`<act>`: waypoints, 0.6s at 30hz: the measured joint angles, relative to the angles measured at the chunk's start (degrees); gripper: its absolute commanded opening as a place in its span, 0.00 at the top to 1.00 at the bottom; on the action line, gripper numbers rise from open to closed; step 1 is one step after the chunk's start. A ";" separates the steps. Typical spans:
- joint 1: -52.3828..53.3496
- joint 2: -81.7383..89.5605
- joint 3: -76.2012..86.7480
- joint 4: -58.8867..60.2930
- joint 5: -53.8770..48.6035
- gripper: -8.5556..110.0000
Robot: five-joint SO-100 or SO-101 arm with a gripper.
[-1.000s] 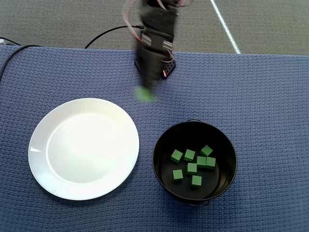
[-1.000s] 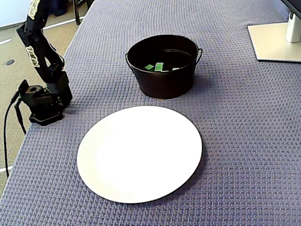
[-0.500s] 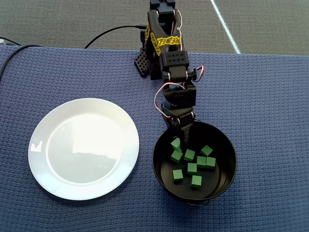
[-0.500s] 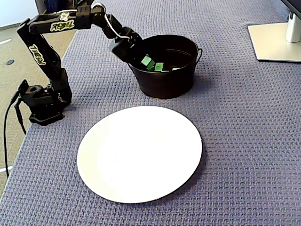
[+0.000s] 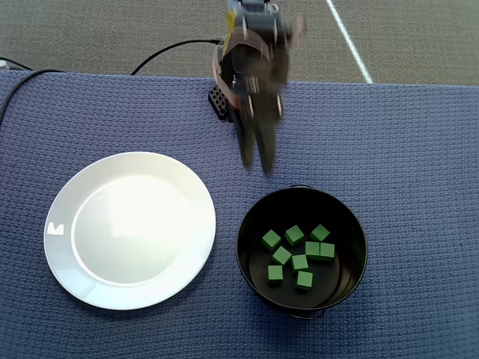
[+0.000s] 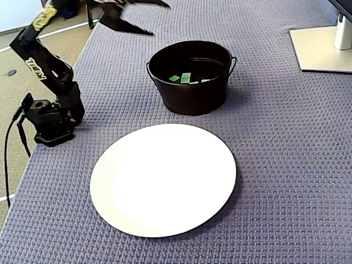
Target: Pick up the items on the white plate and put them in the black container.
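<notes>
Overhead view: nine small matte green cubes (image 5: pixel 299 262) lie inside the round black metal pot (image 5: pixel 251 217), right of the bare glossy white plate (image 5: pixel 60 224). The blurred gripper (image 5: pixel 258 166) hangs beyond the pot, fingers (image 5: pixel 247 153) spread and empty.

Fixed view: the gripper (image 6: pixel 159 16) is raised far-left of the pot (image 6: pixel 190 93); the plate (image 6: pixel 163 179) sits nearer on the blue woven table (image 6: pixel 286 165).

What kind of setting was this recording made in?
Probably an office or lab desk set up for robot practice: a blue woven mat covers the table, a monitor stand sits at its corner, and grey carpet shows beyond the arm's cable.
</notes>
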 measured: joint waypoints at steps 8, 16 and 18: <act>4.04 32.61 21.88 7.38 -8.35 0.93; 5.19 53.09 55.72 8.17 -24.87 0.93; 6.15 55.28 61.26 8.17 -27.33 0.93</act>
